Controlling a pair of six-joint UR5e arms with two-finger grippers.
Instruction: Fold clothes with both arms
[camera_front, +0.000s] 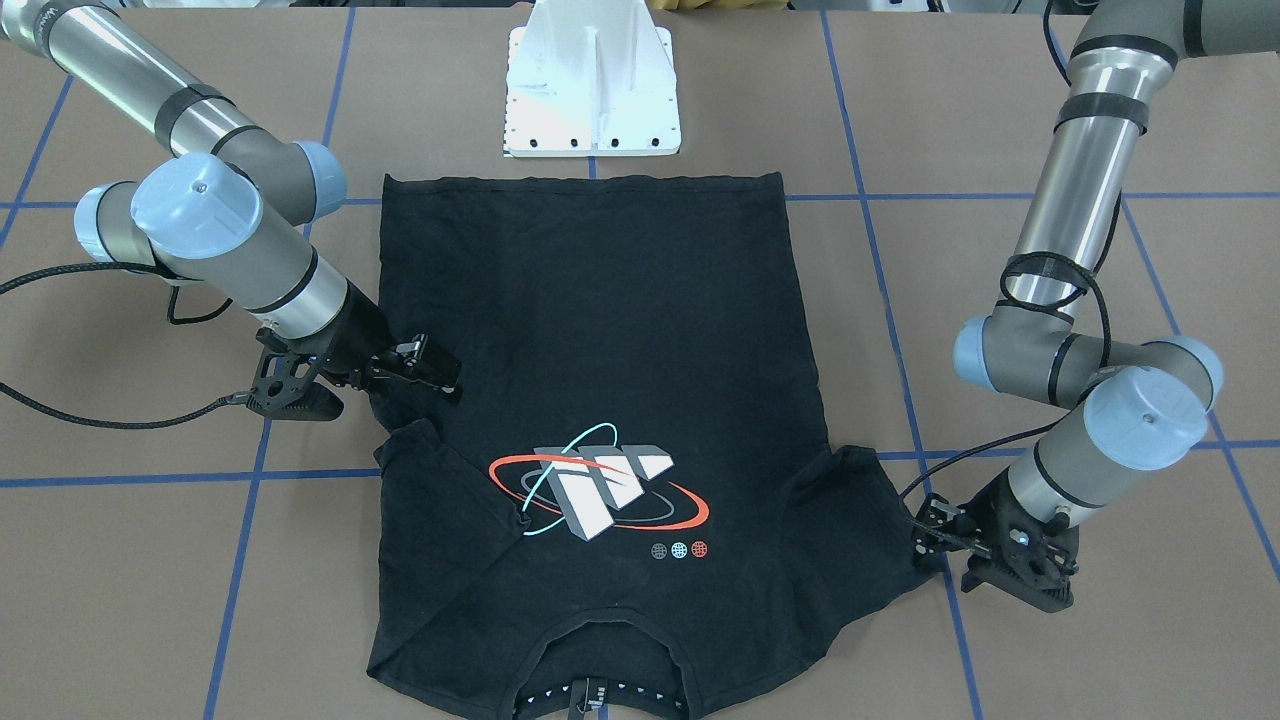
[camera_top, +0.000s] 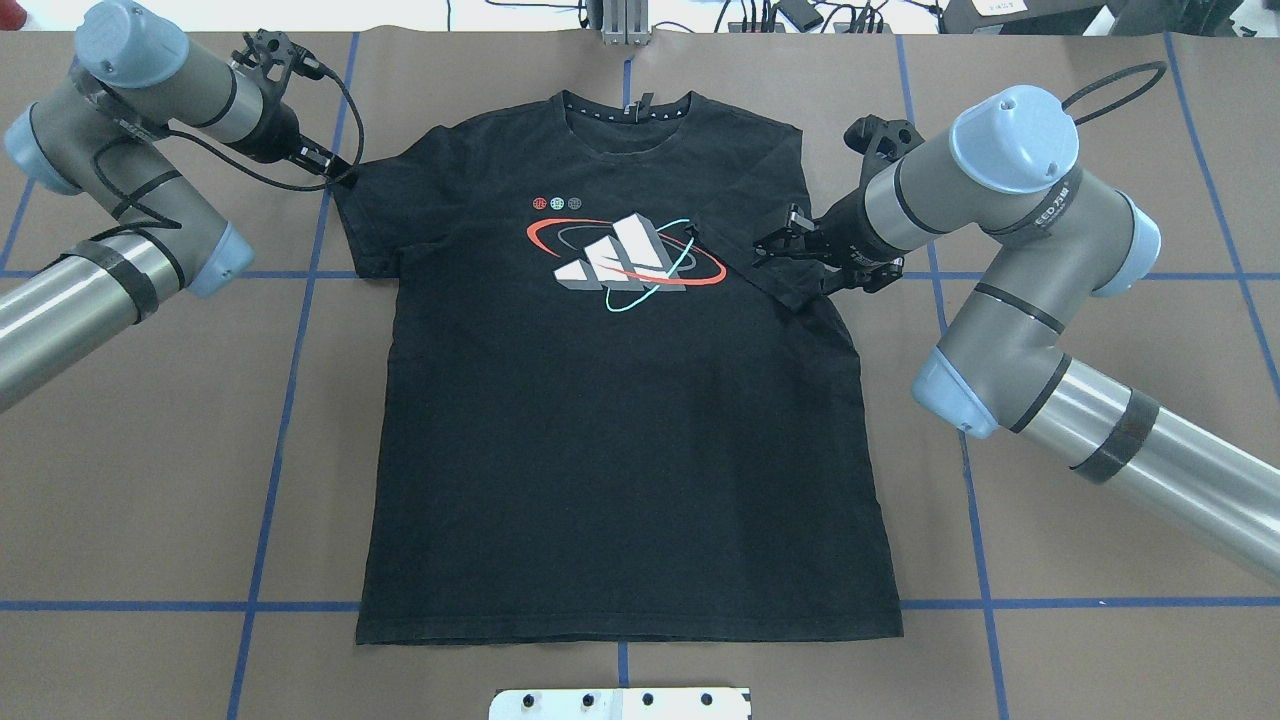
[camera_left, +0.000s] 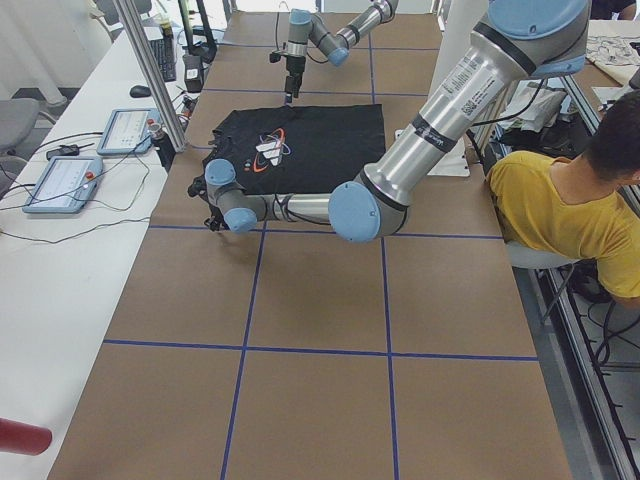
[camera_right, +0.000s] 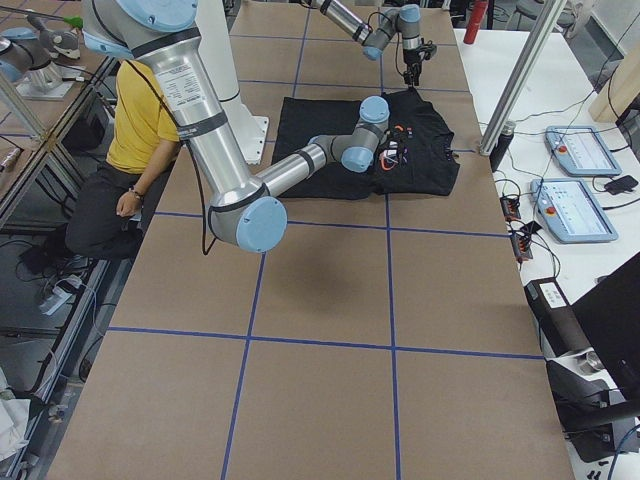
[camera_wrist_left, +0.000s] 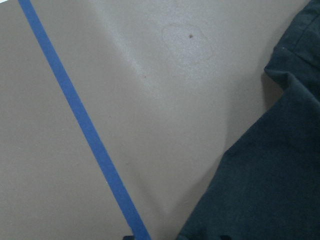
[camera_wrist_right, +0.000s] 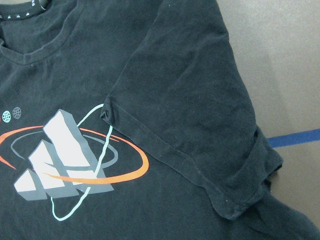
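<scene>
The black T-shirt (camera_top: 620, 430) lies flat on the table, graphic (camera_top: 625, 260) up and collar at the far end; it also shows in the front view (camera_front: 600, 330). One sleeve (camera_top: 755, 180) is folded over onto the chest (camera_wrist_right: 195, 115). My right gripper (camera_top: 775, 240) hovers open just above that folded sleeve and holds nothing; it also shows in the front view (camera_front: 440, 365). My left gripper (camera_top: 335, 172) is low at the outer edge of the other sleeve (camera_top: 365, 210), which lies spread flat. It looks open, with the sleeve hem (camera_wrist_left: 270, 175) between its tips.
The white pedestal base (camera_front: 595, 90) stands just beyond the shirt's hem. Blue tape lines (camera_top: 290, 400) cross the brown table. A person in yellow (camera_left: 560, 210) sits beside the table. Control tablets (camera_left: 60, 180) lie on the side bench.
</scene>
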